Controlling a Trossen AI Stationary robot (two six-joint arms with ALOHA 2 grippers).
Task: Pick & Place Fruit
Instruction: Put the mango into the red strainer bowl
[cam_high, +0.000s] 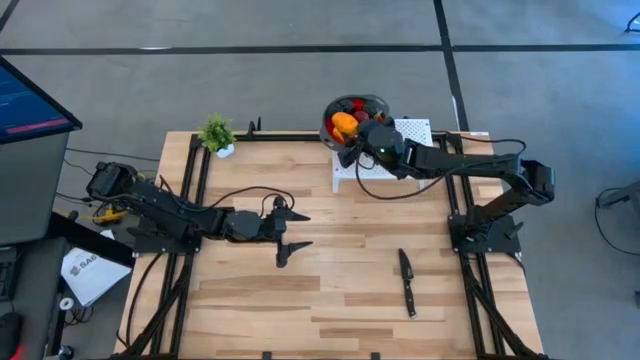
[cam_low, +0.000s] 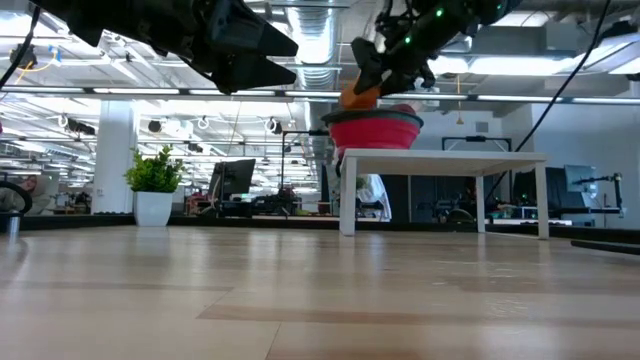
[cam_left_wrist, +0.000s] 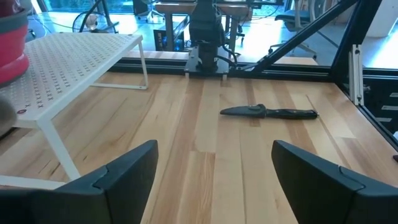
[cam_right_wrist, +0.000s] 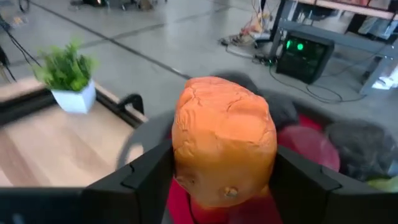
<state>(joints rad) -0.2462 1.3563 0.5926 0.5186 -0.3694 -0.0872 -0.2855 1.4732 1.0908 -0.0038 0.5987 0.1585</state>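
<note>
From above, your right end effector (cam_high: 352, 143) sits at the near edge of the red bowl (cam_high: 372, 103) on the white rack (cam_high: 412, 132), with the fruit (cam_high: 350, 113) heaped inside. Lift carelessly and a finger may catch the rim and drag the bowl off the rack. The knife (cam_high: 406, 283) lies well apart on the table (cam_high: 340, 240), so it poses no threat yet.

At table height, you see the orange fruit (cam_low: 358, 96) held just above the bowl's rim. The rack is raised, so anything dropped there would likely roll away.

From the left wrist, your left end effector (cam_left_wrist: 214, 174) hangs wide and empty over the middle of the table, pointed toward the knife; leave it parked or it may cross the right arm's path.

From the right wrist, the fingers (cam_right_wrist: 146, 177) stand either side of the orange piece (cam_right_wrist: 224, 140). Contact looks light, and I judge a slip back into the bowl is your main risk.
</note>
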